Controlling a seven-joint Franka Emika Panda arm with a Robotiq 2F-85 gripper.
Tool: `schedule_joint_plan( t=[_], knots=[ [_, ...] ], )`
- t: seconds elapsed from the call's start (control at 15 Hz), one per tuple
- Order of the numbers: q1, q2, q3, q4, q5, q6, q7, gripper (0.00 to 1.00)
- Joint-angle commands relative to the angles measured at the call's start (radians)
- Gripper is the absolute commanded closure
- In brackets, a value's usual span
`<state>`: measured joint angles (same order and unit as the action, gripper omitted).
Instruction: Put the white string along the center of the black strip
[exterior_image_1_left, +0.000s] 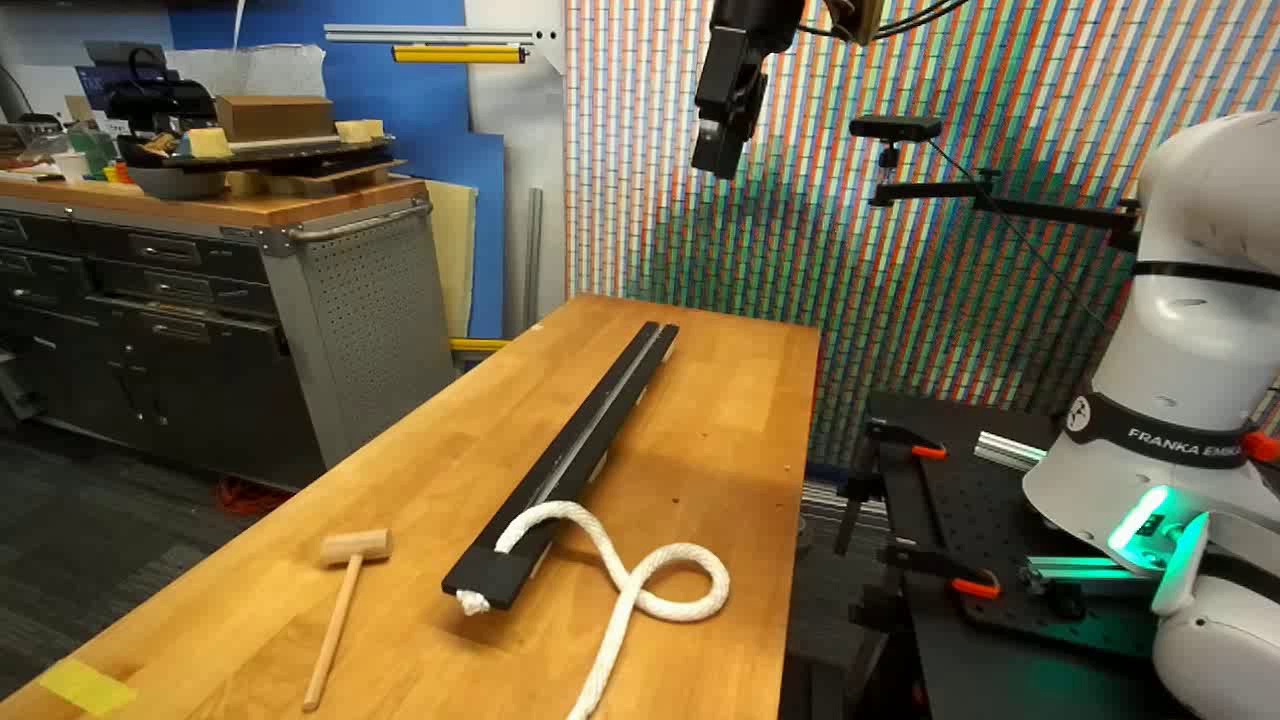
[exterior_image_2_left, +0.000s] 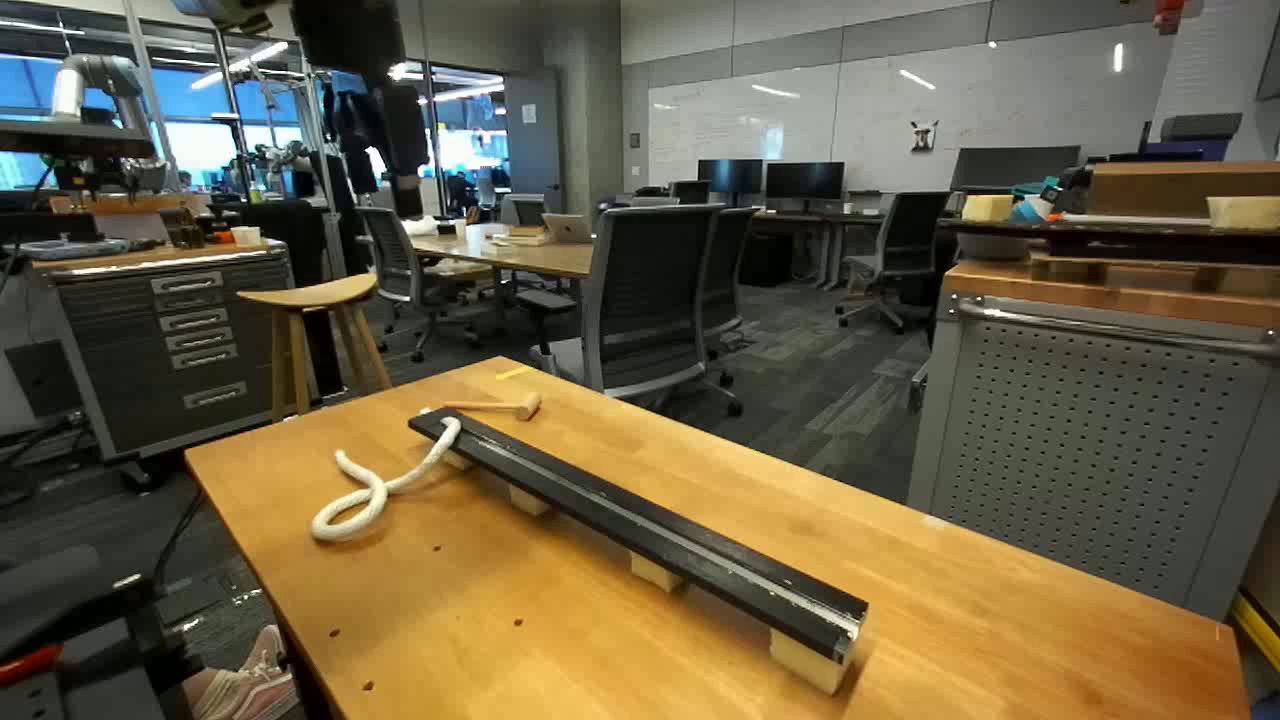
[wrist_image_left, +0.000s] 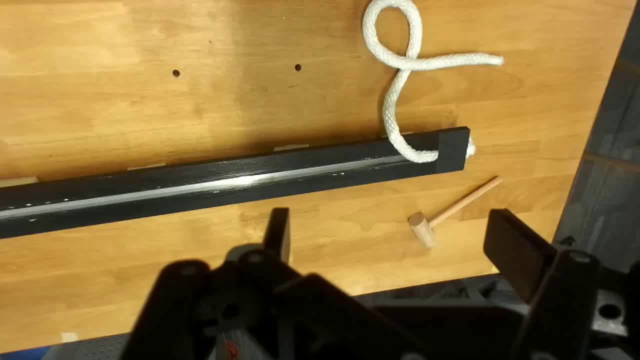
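Gripper raised above table level, fingers spread wide apart.
Wrist view, left to right: black strip lies below and beyond the fingertips; white string lies mostly beyond the gap between them, looped on the table, one end under the black patch at the strip's right end; wooden mallet shows below, between the fingers.

White string, black strip, golden-brown tabletop, multicoloured striped backdrop.
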<state>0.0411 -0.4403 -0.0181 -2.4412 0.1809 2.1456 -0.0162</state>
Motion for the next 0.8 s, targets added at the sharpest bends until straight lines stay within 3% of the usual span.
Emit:
schedule_joint_plan(
  t=[0.0, 0.53, 0.73],
  knots=[
    [-0.003, 0.0, 0.002, 0.006, 0.001, -0.003, -0.001, 0.0],
    [-0.003, -0.002, 0.002, 0.015, 0.001, -0.003, -0.001, 0.0],
    [0.023, 0.061, -0.001, 0.074, -0.018, -0.054, -0.104, 0.0]
  ],
)
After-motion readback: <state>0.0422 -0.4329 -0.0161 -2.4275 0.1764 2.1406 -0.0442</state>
